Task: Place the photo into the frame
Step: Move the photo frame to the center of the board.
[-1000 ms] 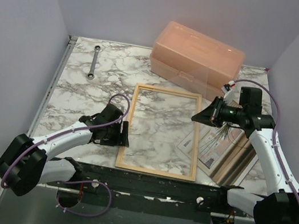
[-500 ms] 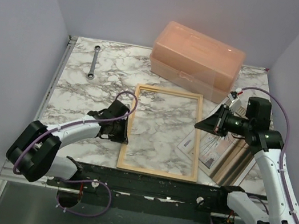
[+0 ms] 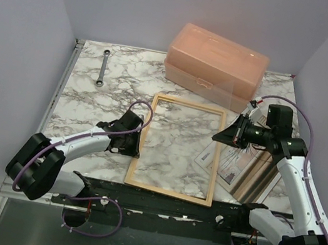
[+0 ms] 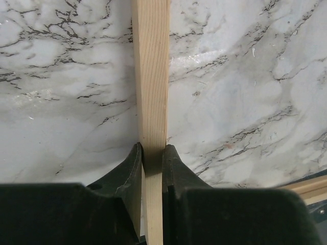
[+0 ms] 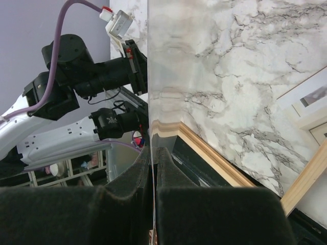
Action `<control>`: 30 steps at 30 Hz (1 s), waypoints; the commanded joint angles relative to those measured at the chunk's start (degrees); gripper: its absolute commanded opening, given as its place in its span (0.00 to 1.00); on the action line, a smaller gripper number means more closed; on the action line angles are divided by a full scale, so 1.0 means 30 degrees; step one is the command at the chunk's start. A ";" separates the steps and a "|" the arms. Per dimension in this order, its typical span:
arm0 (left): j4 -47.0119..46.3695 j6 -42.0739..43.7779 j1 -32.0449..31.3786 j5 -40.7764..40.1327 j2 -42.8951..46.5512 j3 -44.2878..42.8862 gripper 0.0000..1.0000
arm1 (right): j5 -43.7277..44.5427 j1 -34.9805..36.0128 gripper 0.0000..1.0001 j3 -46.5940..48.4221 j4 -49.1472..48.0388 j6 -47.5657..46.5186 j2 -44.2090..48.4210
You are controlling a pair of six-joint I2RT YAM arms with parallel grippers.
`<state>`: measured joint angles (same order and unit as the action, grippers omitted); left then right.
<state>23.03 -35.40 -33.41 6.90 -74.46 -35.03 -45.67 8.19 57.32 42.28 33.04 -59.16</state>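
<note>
While my left jaws pinch the frame (image 4: 152,76) and my right jaws clamp a clear pane (image 5: 151,138), the photo (image 3: 233,165) lies just right of the frame

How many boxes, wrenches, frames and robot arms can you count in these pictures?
Box: 1
Wrench: 1
Frame: 1
Arms: 2 (left arm, right arm)
Total: 5

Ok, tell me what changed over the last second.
The left end effector closed on the frame by its left rail and swung its far end to the right. The right end effector shifted slightly nearer, still shut on a thin clear sheet. The box, wrench and photo stayed put.
</note>
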 commanded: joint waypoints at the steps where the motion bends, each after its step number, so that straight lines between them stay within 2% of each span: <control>1: 0.1267 -0.0648 -0.0114 -0.0465 0.0342 0.0630 0.16 | -0.0653 -0.0018 0.00 0.0346 -0.0766 -0.0108 -0.0621; 3: 0.1465 -0.1000 -0.0112 -0.0624 0.0633 0.0614 0.22 | -0.0879 -0.0004 0.00 0.0275 -0.1143 -0.0086 -0.0938; 6: 0.1749 -0.1388 -0.0115 -0.0771 0.1088 0.0622 0.42 | -0.1259 -0.0004 0.00 0.0084 -0.1646 -0.0084 -0.1486; 14: 0.2120 -0.2024 -0.0073 -0.0513 0.3016 0.1386 0.43 | -0.1789 0.0000 0.00 -0.0643 -0.2009 -0.0605 -0.2200; 18: 0.2709 -0.2183 -0.0079 -0.0449 0.4089 0.1612 0.43 | -0.1744 -0.0018 0.00 -0.0968 -0.1754 -0.0338 -0.1452; 20: 0.3131 -0.2122 -0.0023 -0.0609 0.4653 0.1597 0.50 | -0.1725 -0.0017 0.00 -0.1137 -0.1672 0.0017 -0.0831; 23: 0.3589 -0.1938 0.0190 -0.0629 0.5394 0.1468 0.50 | -0.1765 -0.0003 0.00 -0.1536 -0.1858 0.0719 0.0013; 27: 0.3553 -0.1912 0.0613 -0.0336 0.5855 0.1393 0.46 | -0.2157 -0.0004 0.01 -0.1748 -0.2158 0.1580 0.0875; 30: 0.3424 -0.1727 0.1124 -0.0359 0.5597 0.1383 0.38 | -0.2394 0.0018 0.00 -0.1763 -0.2389 0.1907 0.0989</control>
<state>32.73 -41.21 -31.90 6.02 -57.65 -30.50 -48.88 8.14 52.73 37.06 35.88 -57.23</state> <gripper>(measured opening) 0.432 0.058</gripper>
